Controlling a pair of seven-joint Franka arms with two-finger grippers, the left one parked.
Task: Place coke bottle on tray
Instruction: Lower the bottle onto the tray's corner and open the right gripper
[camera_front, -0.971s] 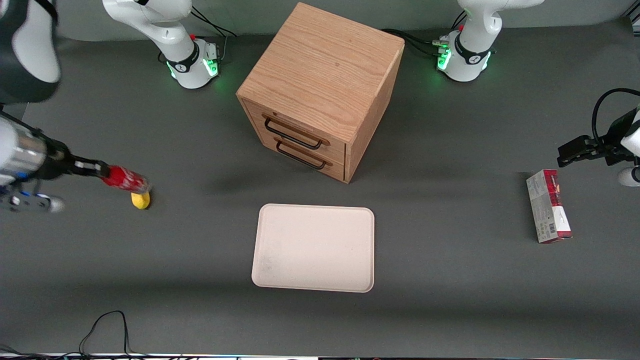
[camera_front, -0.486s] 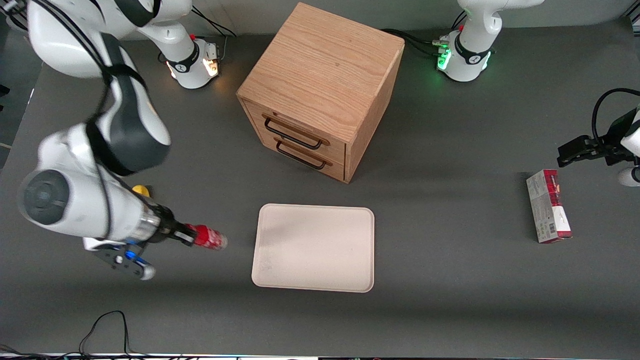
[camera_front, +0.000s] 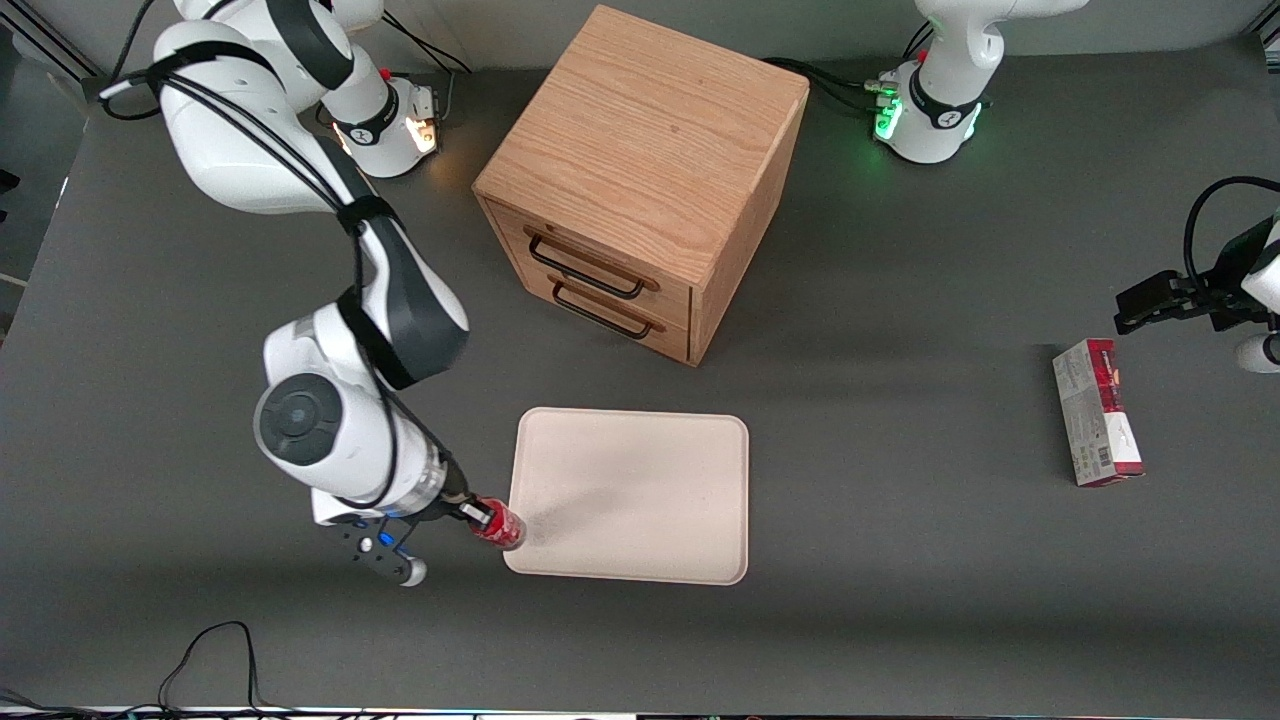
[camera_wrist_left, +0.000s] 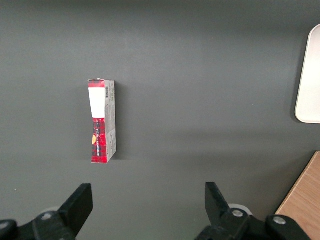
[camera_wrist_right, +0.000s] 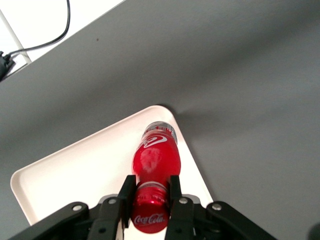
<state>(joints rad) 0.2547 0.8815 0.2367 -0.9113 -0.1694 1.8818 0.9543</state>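
Note:
My right gripper (camera_front: 478, 516) (camera_wrist_right: 150, 189) is shut on the red cap end of the coke bottle (camera_front: 500, 525) (camera_wrist_right: 155, 157), a small red bottle with a white script logo. The bottle hangs tilted over the corner of the cream tray (camera_front: 640, 470) (camera_wrist_right: 75, 175) that is nearest the front camera and toward the working arm's end. In the right wrist view the bottle's clear base points down at the tray corner. Whether the base touches the tray I cannot tell.
A wooden two-drawer cabinet (camera_front: 640, 180) stands farther from the front camera than the tray. A red-and-grey carton (camera_front: 1097, 425) (camera_wrist_left: 101, 121) lies toward the parked arm's end. A black cable (camera_front: 205, 660) loops near the table's front edge.
My right arm has swept from the working arm's end of the table toward the tray, carrying the bottle, which now hangs over the tray's corner. The yellow lump is now hidden.

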